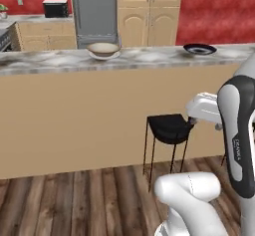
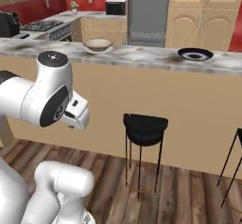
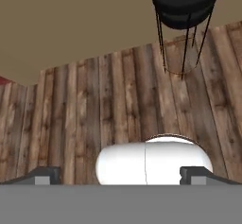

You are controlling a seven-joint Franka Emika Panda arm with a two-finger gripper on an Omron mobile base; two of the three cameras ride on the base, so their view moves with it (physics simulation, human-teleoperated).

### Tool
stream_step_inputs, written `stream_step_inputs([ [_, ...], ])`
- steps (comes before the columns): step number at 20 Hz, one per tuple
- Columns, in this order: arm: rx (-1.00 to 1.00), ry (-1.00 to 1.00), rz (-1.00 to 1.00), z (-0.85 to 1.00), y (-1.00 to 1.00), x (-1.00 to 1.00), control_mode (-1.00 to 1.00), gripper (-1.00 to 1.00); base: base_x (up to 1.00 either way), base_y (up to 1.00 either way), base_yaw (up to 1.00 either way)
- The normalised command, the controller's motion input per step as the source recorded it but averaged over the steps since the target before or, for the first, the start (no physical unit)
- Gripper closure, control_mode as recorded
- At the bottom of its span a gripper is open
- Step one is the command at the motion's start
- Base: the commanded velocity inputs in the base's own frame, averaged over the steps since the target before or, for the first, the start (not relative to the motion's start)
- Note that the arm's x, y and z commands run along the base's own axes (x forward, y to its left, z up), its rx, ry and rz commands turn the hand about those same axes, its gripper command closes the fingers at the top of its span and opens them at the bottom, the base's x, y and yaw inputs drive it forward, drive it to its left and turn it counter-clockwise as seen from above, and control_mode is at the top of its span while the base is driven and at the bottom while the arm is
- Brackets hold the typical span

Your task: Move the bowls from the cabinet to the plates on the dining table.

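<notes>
Sitting already on the white plate (image 1: 104, 56) toward the left of the dining table (image 1: 60, 63): one bowl (image 1: 103, 48), cream inside. Lying bare farther right on the same marble top: the dark plate (image 1: 199, 49), waiting for the second bowl. Standing against the near beige panel, below and between the two plates: a black stool (image 1: 168, 128). Hanging low over the wooden floor (image 3: 94, 114), well short of the table: the gripper (image 3: 120, 173), jaws spread wide and holding nothing, fingertips (image 3: 47, 173) pointing down at the planks. Probably turning back toward the cabinet for the remaining bowl; worth keeping the arm tucked while driving, clearing the stool, and approaching the next bowl's rim squarely with jaws wide.
</notes>
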Motion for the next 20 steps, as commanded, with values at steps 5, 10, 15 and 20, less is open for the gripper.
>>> stream_step_inputs([
  [5,0.00,0.00,0.00,0.00,0.00,0.00,1.00,-1.00,-0.09,-1.00,0.15],
  [10,0.00,0.00,0.00,0.00,0.00,0.00,1.00,-1.00,0.00,-1.00,0.17],
  [15,0.00,0.00,0.00,0.00,0.00,0.00,1.00,-1.00,-0.10,-1.00,0.12],
  [20,0.00,0.00,0.00,0.00,0.00,0.00,1.00,-1.00,-0.31,-1.00,0.11],
])
